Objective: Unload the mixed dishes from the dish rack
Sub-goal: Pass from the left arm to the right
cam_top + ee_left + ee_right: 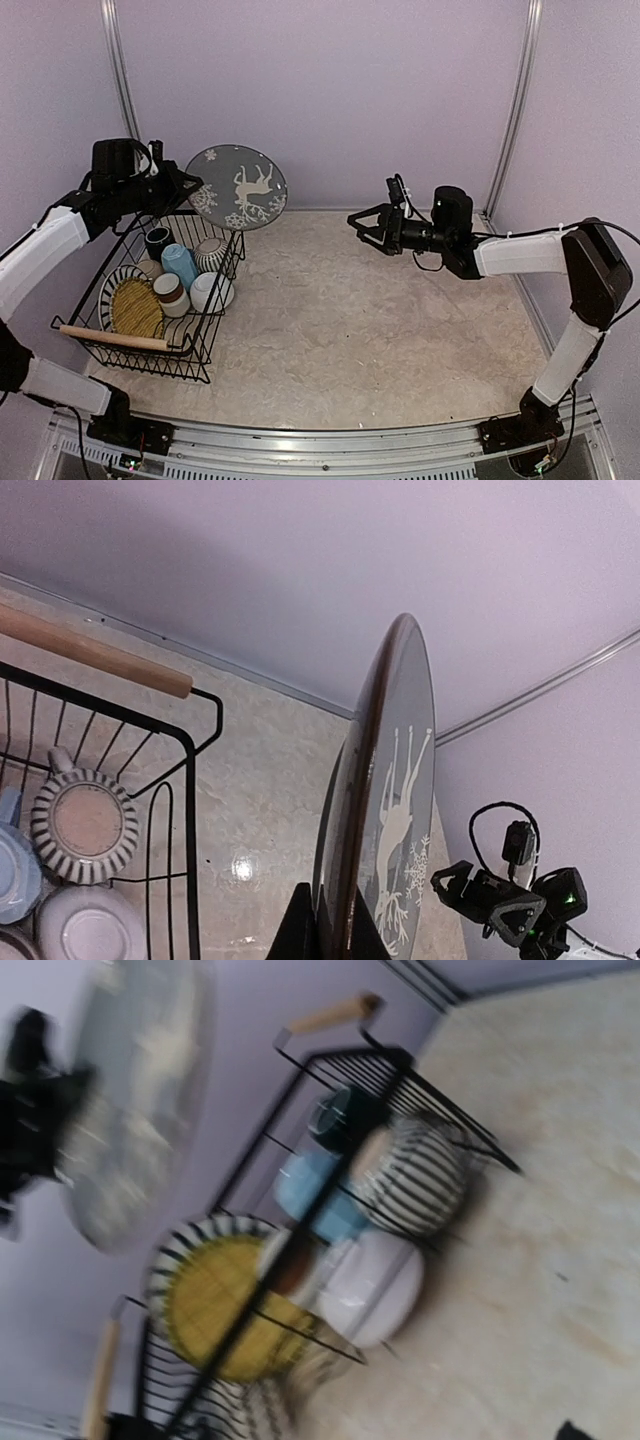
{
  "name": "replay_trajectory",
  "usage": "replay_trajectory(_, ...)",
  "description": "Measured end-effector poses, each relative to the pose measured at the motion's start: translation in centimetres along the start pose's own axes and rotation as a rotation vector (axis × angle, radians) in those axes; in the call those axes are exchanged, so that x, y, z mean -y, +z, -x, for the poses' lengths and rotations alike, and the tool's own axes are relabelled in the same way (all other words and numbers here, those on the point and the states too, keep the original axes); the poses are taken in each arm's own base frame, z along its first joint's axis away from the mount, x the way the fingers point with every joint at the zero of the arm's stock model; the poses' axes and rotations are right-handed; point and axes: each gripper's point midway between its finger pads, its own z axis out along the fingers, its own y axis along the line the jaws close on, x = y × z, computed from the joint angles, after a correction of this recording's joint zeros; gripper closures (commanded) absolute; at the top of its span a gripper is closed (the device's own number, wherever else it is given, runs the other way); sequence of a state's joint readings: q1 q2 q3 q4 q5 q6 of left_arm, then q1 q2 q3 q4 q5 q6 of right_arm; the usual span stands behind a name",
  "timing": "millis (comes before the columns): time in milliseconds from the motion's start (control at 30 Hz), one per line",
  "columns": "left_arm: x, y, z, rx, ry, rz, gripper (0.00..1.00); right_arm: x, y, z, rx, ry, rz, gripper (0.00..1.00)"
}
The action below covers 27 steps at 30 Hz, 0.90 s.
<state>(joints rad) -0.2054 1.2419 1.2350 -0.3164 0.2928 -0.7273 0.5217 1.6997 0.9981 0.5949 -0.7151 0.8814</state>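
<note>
Grey deer plate [236, 187] pinched at rim in my left gripper [182, 186], above dish rack [112, 337] far corner to clear it; right gripper [365, 226] spread, probably empty.

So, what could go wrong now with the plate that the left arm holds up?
The left gripper pinches the deer plate only at its rim, on edge, so it may slip or twist. It hangs near the dish rack's far corner; a drop could strike the wires or the striped pot.
</note>
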Motion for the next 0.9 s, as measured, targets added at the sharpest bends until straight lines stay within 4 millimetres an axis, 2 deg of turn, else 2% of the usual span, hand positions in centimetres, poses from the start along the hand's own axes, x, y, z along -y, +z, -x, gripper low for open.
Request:
replay_trajectory(233, 1.5, 7.8, -6.3, -0.163, -0.026, -0.115, 1.0, -0.8, 1.1, 1.5, 0.027, 0.042, 0.062, 0.03)
replay_trajectory(467, 2.3, 13.1, -12.9, -0.305, -0.057, -0.168, 1.0, 0.2, 1.5, 1.0, 0.021, 0.08, 0.046, 0.12)
replay_trajectory(567, 2.2, 14.3, -14.9, -0.356, -0.086, -0.179, 1.0, 0.8, 1.7, 0.7, 0.018, 0.092, 0.037, 0.16)
replay_trajectory(633, 2.3, 14.5, -15.5, -0.374, -0.098, -0.188, 1.0, 1.2, 1.8, 0.4, 0.015, 0.098, 0.03, 0.17)
replay_trajectory(767, 2.4, 14.6, -15.8, -0.378, -0.1, -0.187, 1.0, 1.7, 1.3, 0.2, 0.03, 0.097, 0.019, 0.16)
replay_trajectory(900, 2.0, 14.7, -15.7, -0.368, -0.093, -0.169, 1.0, 3.0, -0.8, -0.8, 0.05, 0.11, -0.026, 0.13)
